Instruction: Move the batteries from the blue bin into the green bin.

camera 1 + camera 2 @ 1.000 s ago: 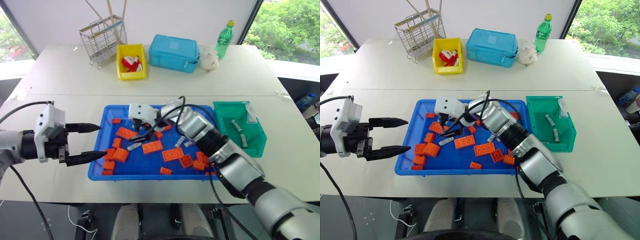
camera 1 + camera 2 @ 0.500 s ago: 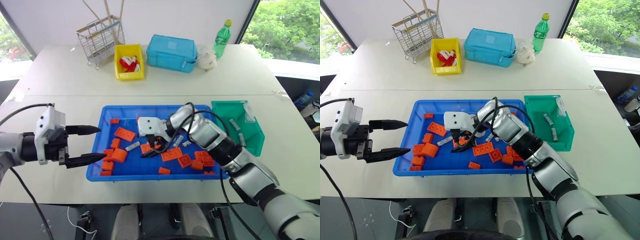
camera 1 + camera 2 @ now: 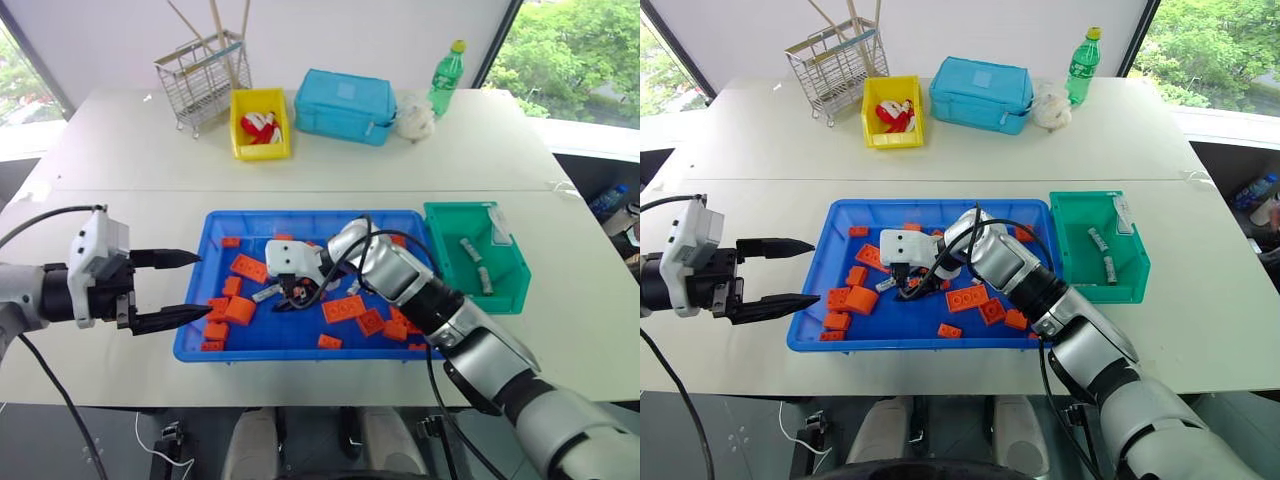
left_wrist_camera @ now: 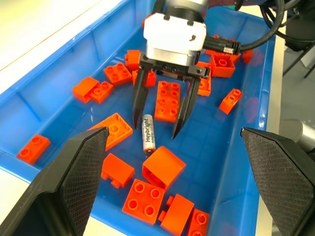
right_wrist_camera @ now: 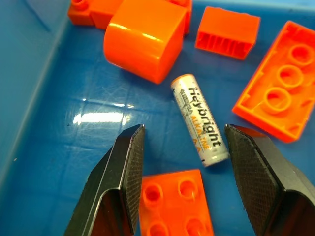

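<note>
A pale off-white tabletop (image 3: 120,150) runs under everything, with windows and green trees behind its far corners. Along the far side stand a wire rack (image 3: 205,78) holding wooden sticks, a small yellow plastic bin (image 3: 262,124) with red-and-white contents, a light-blue lidded box (image 3: 347,105), a crumpled white bag (image 3: 417,119) and a green plastic bottle (image 3: 447,78). The large shallow bright-blue plastic tray (image 3: 215,222) sits at the near middle of the table, scattered with orange studded toy bricks (image 4: 167,100); the small deep teal-green bin (image 3: 503,290) stands just beside the tray's right end with two batteries lying in it (image 3: 471,250). The right gripper (image 4: 158,124) points down into the tray with its two black fingers apart, clamped on nothing. A small silver-grey cylindrical battery (image 5: 200,119) with dark and orange lettering lies flat on the blue floor between those fingertips, nearer one fingertip than the other and not touching either. Bricks crowd it: a smooth rounded orange block (image 5: 145,38) lies just past its far end, a flat studded brick (image 5: 278,98) sits beside the finger it is nearer to, and another studded brick (image 5: 174,208) lies between the finger bases. The left gripper (image 3: 178,288) hangs just outside the tray's left end, its long black fingers spread wide and empty, their tips near the bricks at that end.
</note>
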### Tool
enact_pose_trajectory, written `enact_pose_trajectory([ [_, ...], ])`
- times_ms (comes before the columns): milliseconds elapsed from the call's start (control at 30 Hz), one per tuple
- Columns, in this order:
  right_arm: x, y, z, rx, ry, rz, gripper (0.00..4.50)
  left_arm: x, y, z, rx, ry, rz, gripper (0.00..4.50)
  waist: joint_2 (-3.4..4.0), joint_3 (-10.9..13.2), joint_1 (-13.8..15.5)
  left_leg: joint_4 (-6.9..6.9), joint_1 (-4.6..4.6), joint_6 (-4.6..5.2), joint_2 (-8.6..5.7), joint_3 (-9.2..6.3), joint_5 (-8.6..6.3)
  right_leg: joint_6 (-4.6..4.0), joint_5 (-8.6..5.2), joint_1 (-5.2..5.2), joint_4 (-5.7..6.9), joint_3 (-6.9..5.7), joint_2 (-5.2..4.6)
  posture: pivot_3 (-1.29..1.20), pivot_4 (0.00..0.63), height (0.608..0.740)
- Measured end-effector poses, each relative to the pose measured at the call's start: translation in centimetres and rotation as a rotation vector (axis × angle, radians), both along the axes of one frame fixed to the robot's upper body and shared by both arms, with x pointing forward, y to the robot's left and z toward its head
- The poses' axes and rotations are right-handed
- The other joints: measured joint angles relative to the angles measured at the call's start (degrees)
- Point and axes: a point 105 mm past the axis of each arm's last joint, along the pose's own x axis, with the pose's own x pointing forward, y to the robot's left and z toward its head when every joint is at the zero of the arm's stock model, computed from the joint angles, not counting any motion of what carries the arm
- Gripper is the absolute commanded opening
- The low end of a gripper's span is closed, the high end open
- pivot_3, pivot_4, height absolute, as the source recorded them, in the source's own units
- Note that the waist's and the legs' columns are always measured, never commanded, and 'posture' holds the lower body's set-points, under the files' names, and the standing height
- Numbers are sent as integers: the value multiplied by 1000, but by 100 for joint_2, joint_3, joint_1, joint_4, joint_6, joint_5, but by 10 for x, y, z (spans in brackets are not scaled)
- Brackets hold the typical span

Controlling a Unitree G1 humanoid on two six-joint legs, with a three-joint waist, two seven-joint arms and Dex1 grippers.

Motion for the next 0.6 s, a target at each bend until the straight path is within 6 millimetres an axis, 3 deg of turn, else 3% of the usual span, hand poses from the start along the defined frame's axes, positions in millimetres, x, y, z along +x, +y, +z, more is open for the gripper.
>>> enact_pose_trajectory([
  [133, 1, 2, 0, 0, -15, 27, 303, 0, 0, 0, 0, -2, 2, 4500, 0, 0, -6, 0, 1, 0, 0, 0, 0, 0, 0, 1, 0, 0, 0, 0, 150, 736],
  [167, 1, 3, 0, -1, -20, 31, 162, 0, 0, 0, 0, -2, 2, 4500, 0, 0, -5, 0, 2, 0, 0, 0, 0, 0, 0, 1, 0, 0, 0, 0, 150, 736],
  [267, 1, 3, 1, -6, -14, 29, 134, 1, 0, 1, -1, -5, 4, 4500, 0, 0, -3, 0, 1, 0, 0, 0, 0, 0, 0, 2, 0, 0, 0, 0, 150, 736],
  [367, 5, -12, 24, 50, 37, -59, 134, 1, -4, 2, -25, -11, -12, 4500, 2, 3, 44, 1, -6, -1, -1, -1, 0, 0, 0, -2, 0, -1, -4, 0, 150, 736],
  [433, 10, -34, 53, 115, 24, -136, 134, 1, -10, 4, -47, -16, -35, 4500, 2, 3, 73, 2, -8, -1, -5, -1, 0, 0, 0, 1, -5, -3, -12, 0, 150, 736],
  [533, 21, -88, 100, 223, -14, -336, 134, 2, -24, 9, -81, -33, -88, 4500, -1, 2, 117, 5, -8, -2, -13, 4, -1, 0, 0, 7, -16, -4, -26, 0, 150, 736],
  [600, 23, -119, 116, 272, -26, -461, 134, 4, -32, 12, -105, -44, -115, 4500, -4, 0, 117, 5, -4, -1, -14, 7, -1, 0, 0, 9, -17, -7, -27, 0, 150, 736],
])
